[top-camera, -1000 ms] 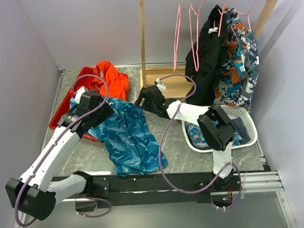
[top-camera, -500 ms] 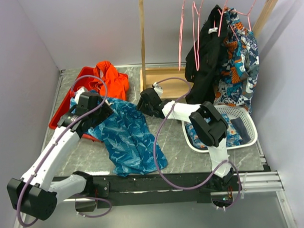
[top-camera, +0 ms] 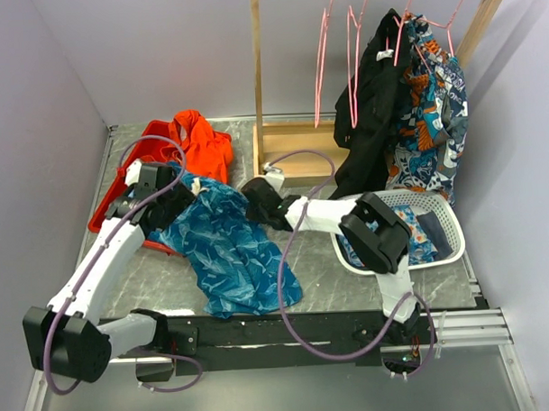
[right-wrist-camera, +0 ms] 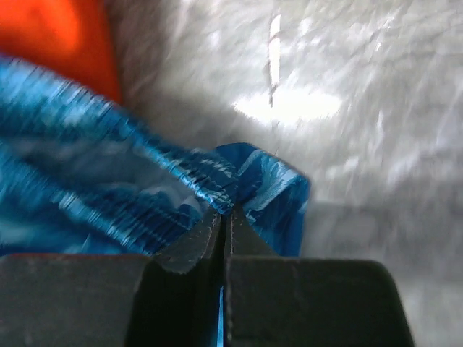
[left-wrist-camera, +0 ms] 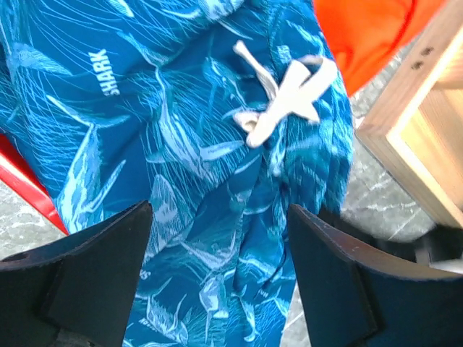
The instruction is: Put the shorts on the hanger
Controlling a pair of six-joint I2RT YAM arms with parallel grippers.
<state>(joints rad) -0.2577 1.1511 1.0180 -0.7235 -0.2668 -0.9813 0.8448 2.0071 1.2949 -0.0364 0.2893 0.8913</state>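
Note:
The teal-blue shark-print shorts (top-camera: 226, 248) lie spread on the table, their waistband toward the back. In the left wrist view the shorts (left-wrist-camera: 181, 144) fill the frame, with the white drawstring (left-wrist-camera: 282, 94) tied in a bow. My left gripper (top-camera: 173, 205) hovers open over the waistband's left part; its jaws (left-wrist-camera: 217, 275) stand wide apart with fabric below them. My right gripper (top-camera: 255, 206) is shut on the shorts' right waistband corner; its tips (right-wrist-camera: 226, 213) pinch a fold of the blue fabric (right-wrist-camera: 108, 202). Empty pink hangers (top-camera: 322, 59) hang from the rail.
An orange garment (top-camera: 200, 140) lies on a red tray (top-camera: 112, 207) at the back left. The wooden rack's base (top-camera: 295, 146) stands behind the shorts. A black garment (top-camera: 375, 103) and a floral one (top-camera: 433, 110) hang at right above a white basket (top-camera: 442, 218).
My right gripper moved down to the shorts' waistband corner and closed on it. The left arm shifted slightly back, its gripper still open.

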